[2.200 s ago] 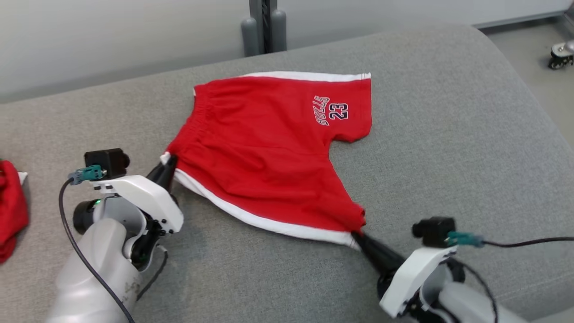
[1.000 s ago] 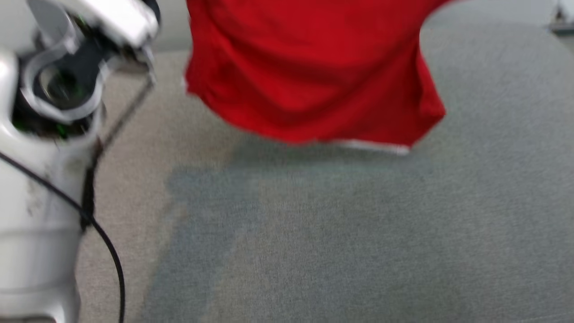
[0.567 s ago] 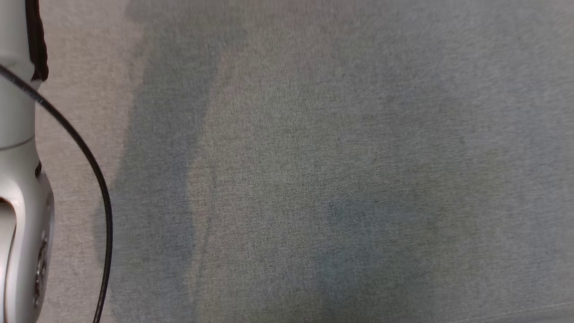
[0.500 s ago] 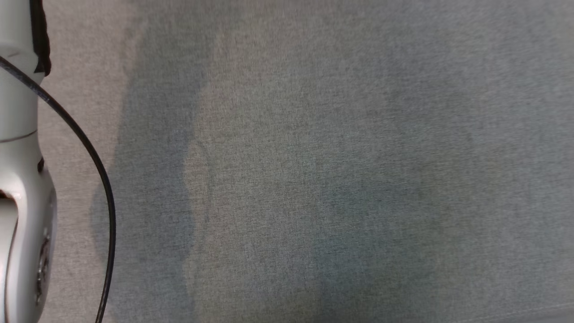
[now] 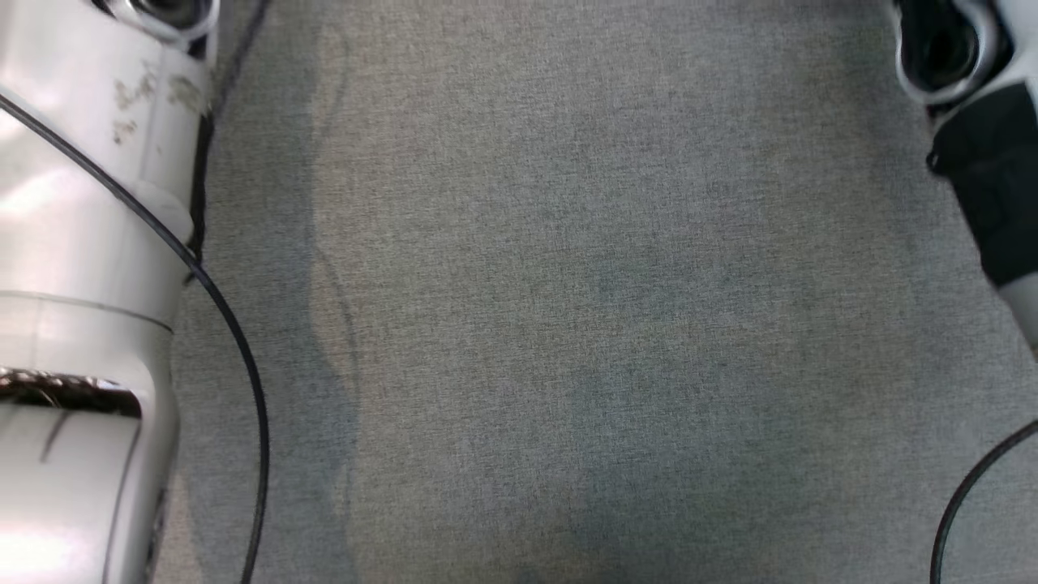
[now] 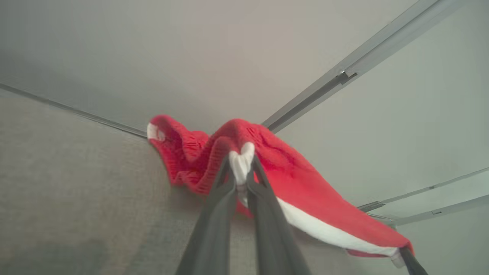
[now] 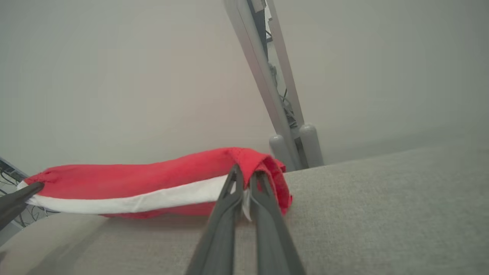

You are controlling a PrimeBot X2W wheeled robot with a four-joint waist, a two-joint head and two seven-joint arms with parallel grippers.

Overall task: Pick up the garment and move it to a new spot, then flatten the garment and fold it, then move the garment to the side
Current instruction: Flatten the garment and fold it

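The garment, red shorts with a white side stripe, hangs in the air stretched between both grippers above the grey cushion. In the left wrist view my left gripper is shut on one white-trimmed corner. The right wrist view has my right gripper shut on the other end of the garment, with the left gripper's dark tip at the far end of the stripe. The head view looks down on bare cushion, with the pale left forearm at its left edge and the right wrist at its upper right.
A grey wall stands behind the cushion, with a metal post and two grey cylinders at the cushion's far edge. Black cables trail from both arms over the cushion.
The shorts lay flat on the cushion with both grippers at their corners; they have since been lifted above the head view. The head camera has shifted, and both forearms now reach further into its view.
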